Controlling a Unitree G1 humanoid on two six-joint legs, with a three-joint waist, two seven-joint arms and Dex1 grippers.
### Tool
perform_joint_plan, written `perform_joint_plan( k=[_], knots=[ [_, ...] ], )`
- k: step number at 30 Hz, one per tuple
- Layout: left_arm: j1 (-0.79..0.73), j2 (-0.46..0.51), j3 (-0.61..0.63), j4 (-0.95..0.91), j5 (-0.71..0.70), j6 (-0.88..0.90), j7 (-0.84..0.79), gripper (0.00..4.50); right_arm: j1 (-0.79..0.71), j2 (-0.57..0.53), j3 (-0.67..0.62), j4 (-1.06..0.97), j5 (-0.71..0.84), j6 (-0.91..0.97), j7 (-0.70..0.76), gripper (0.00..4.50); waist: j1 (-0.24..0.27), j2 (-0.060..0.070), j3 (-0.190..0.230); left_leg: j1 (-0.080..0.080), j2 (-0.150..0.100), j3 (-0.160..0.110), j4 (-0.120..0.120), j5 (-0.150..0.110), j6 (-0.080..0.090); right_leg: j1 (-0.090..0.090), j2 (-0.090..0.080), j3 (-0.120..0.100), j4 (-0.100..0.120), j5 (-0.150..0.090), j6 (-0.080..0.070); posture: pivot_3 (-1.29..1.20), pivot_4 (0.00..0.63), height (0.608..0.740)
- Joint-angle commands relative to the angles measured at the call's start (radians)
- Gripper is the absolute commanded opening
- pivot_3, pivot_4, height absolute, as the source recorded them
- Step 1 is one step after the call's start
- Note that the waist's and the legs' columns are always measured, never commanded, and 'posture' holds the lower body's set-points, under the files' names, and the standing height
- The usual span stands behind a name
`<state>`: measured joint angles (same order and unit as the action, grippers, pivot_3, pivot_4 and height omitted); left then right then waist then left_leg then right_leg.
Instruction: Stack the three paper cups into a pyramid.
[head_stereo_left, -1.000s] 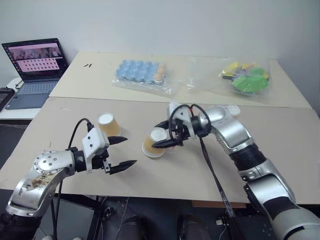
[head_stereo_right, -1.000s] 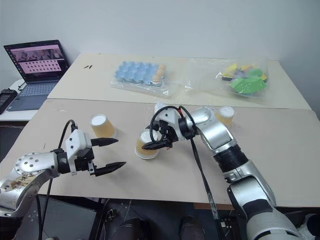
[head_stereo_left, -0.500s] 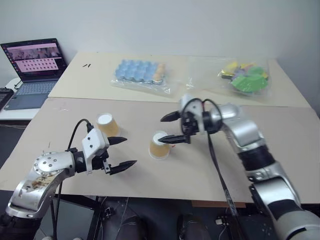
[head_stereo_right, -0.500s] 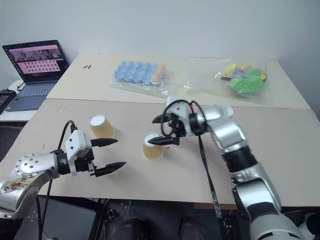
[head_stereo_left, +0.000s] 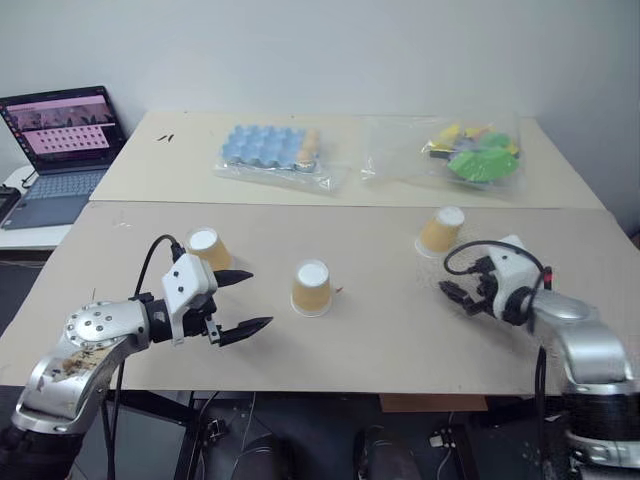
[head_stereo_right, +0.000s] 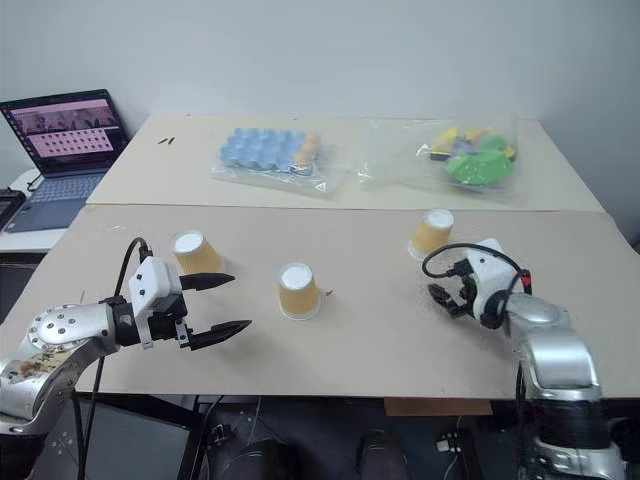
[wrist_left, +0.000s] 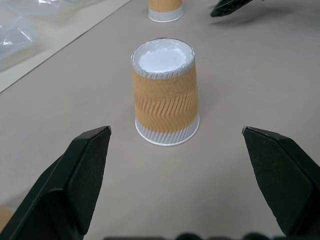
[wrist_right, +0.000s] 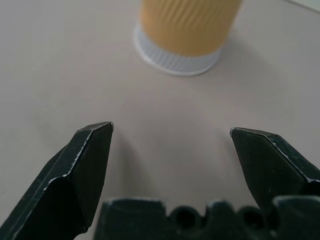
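Three paper cups stand upside down and apart on the near table (head_stereo_left: 380, 340): a left cup (head_stereo_left: 207, 247), a middle cup (head_stereo_left: 311, 288) and a right cup (head_stereo_left: 440, 229). My left gripper (head_stereo_left: 258, 298) is open just in front of the left cup, pointing across at the middle cup (wrist_left: 165, 100). My right gripper (head_stereo_left: 458, 292) is open and empty near the table's right side, a short way in front of the right cup (wrist_right: 185, 30). Its fingers (wrist_left: 232, 6) show beyond the middle cup in the left wrist view.
On the far table lie a blue egg tray (head_stereo_left: 268, 152) in clear plastic and a bag of colourful toys (head_stereo_left: 475, 155). A laptop (head_stereo_left: 60, 130) sits on a side table at the far left. A seam (head_stereo_left: 350, 205) runs between the two tables.
My right gripper opened, let go of the middle cup, which now stands upside down, and swung right to near the right cup. The left arm stayed still. The camera shifted slightly.
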<state>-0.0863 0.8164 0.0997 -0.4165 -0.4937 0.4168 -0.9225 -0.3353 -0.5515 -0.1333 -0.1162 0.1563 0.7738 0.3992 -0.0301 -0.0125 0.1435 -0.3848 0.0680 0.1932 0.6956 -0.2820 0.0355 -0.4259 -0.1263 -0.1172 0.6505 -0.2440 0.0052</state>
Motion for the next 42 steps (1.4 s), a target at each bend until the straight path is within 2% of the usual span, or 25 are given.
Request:
perform_joint_plan(
  k=[1,7,19,26,31,34,37,42],
  knots=[
    [-0.022,0.005,0.013,-0.009,0.001,-0.001,-0.002,4.5,-0.072,0.042,-0.02,0.001,-0.017,-0.058,-0.071,4.45,0.002,0.0,0.0,0.0,0.0,0.0,0.0,0.0,0.0,0.0,0.0,0.0,0.0,0.0,0.0,0.0,0.15,0.733],
    [-0.021,0.007,0.018,-0.01,0.003,0.003,0.002,4.5,-0.213,0.111,-0.035,0.113,-0.008,-0.122,-0.119,4.45,0.01,0.0,0.0,-0.002,-0.001,0.0,-0.001,0.0,0.0,-0.001,0.0,-0.002,-0.003,0.0,0.0,0.0,0.15,0.733],
    [-0.025,0.005,0.019,-0.027,0.001,0.02,0.025,4.5,-0.446,0.129,-0.02,0.574,-0.037,-0.377,-0.153,4.45,0.007,0.0,0.0,-0.003,-0.001,0.0,-0.001,0.0,0.0,-0.001,0.0,-0.003,-0.003,0.0,0.0,0.0,0.15,0.733],
    [-0.02,0.009,0.027,-0.039,-0.001,0.031,0.035,4.5,-0.533,0.128,-0.014,0.761,-0.05,-0.491,-0.148,4.45,0.0,0.0,0.0,-0.003,-0.001,0.0,-0.001,0.0,0.0,-0.001,0.0,-0.003,-0.003,0.0,0.0,0.0,0.15,0.733],
    [-0.012,0.013,0.035,-0.048,-0.002,0.039,0.042,4.5,-0.561,0.127,-0.021,0.81,-0.047,-0.523,-0.139,4.45,-0.008,0.001,0.0,-0.003,0.0,0.0,-0.001,0.0,0.0,-0.001,0.0,-0.003,-0.003,0.0,0.0,0.0,0.15,0.733],
    [-0.008,0.012,0.038,-0.052,-0.002,0.043,0.044,4.5,-0.562,0.128,-0.026,0.808,-0.042,-0.527,-0.139,3.76,-0.011,0.001,0.0,-0.003,0.0,0.0,-0.001,0.0,0.0,-0.001,0.0,-0.003,-0.003,0.0,0.0,0.0,0.15,0.733],
    [-0.007,0.012,0.037,-0.053,-0.001,0.044,0.044,4.5,-0.561,0.128,-0.027,0.777,-0.03,-0.514,-0.12,2.77,-0.012,0.001,0.0,-0.003,0.0,0.0,-0.001,0.0,0.0,-0.001,0.0,-0.003,-0.003,0.0,0.0,0.0,0.15,0.733],
    [-0.012,0.01,0.032,-0.049,0.003,0.044,0.045,4.5,-0.531,0.125,-0.042,0.654,0.027,-0.459,-0.053,2.68,-0.012,0.001,0.0,-0.003,0.0,0.0,-0.001,0.0,0.0,-0.001,0.0,-0.003,-0.003,0.0,0.0,0.0,0.15,0.733]
  ],
)
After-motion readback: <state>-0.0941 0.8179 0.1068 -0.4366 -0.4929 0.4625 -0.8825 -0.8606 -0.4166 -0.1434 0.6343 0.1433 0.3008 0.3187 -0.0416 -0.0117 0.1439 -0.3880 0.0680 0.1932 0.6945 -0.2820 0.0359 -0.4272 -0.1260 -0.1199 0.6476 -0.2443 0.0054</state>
